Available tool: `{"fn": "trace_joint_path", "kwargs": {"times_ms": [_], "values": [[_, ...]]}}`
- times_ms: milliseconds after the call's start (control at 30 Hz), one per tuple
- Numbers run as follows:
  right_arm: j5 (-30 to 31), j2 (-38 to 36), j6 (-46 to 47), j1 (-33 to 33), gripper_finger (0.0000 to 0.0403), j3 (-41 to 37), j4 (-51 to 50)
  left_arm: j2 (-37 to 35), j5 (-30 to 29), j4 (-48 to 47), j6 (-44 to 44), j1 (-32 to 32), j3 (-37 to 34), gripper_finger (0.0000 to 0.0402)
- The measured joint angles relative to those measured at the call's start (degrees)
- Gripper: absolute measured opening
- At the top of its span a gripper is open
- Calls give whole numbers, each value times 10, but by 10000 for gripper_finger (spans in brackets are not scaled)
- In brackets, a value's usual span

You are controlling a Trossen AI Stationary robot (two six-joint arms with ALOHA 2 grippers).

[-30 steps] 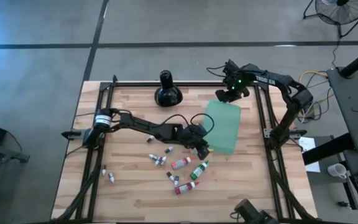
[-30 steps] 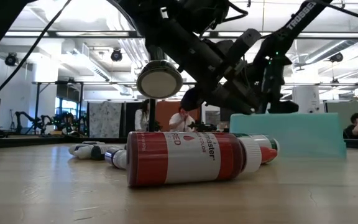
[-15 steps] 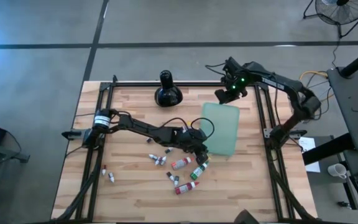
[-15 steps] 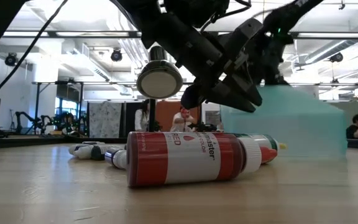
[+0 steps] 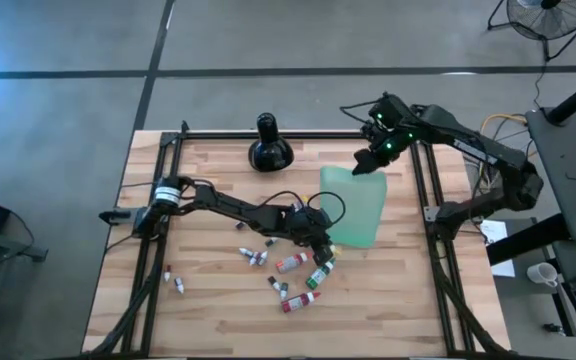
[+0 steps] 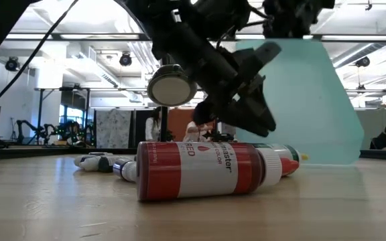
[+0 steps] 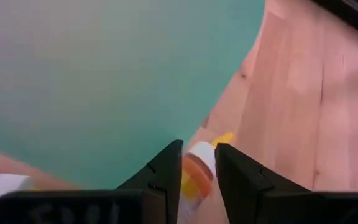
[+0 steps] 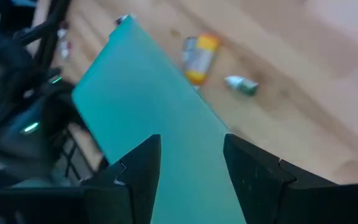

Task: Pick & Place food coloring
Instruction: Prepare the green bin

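Observation:
Food coloring bottles lie on their sides on the wood table: a red one (image 5: 303, 299) (image 6: 200, 171), a green one (image 5: 320, 271), another red one (image 5: 293, 263) and tiny vials (image 5: 258, 256). My left gripper (image 5: 320, 243) (image 7: 199, 163) is partly open and hovers just above an orange-and-yellow bottle (image 7: 197, 177) (image 8: 199, 57), at the near edge of the teal sheet (image 5: 356, 205) (image 6: 300, 100). My right gripper (image 5: 370, 165) (image 8: 192, 155) holds the sheet's far edge. The sheet stands tilted, with its near edge on the table. My right gripper pinches the teal sheet's far edge (image 8: 191, 165) (image 5: 366, 173) between its two fingers, coming from the far side and pointing down. That edge is lifted clear, while the sheet's near edge (image 5: 350, 243) stays on the table, so the sheet slopes steeply.
A black bulbous long-necked object (image 5: 270, 150) stands near the far edge. Two more small vials (image 5: 173, 282) lie toward the near left. A black frame rail (image 5: 418, 190) runs along the table's right side. Bare wood (image 5: 208, 310) lies at the near left.
My right gripper has risen with the teal sheet's far edge and moved slightly toward the near edge. The sheet has tipped from a low slope to standing steeply, its near edge staying on the table. My left gripper has shifted a little toward the near edge.

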Motion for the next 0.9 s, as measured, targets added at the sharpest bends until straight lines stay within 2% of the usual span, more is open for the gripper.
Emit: {"fn": "trace_joint_path", "kwargs": {"times_ms": [267, 567, 733, 900], "values": [[-8, -36, 74, 79, 173, -1, -2, 2, -45, -25, 13, 3, -1, 81], [4, -45, 115, 150, 173, -2, 32, -9, -41, -57, 11, -1, 0, 81], [11, -44, 124, 171, 173, -3, 65, -45, -162, -100, 28, -27, -2, 81], [14, -44, 130, 179, 173, -3, 82, -74, -230, -130, 45, -54, -2, 81]]}}
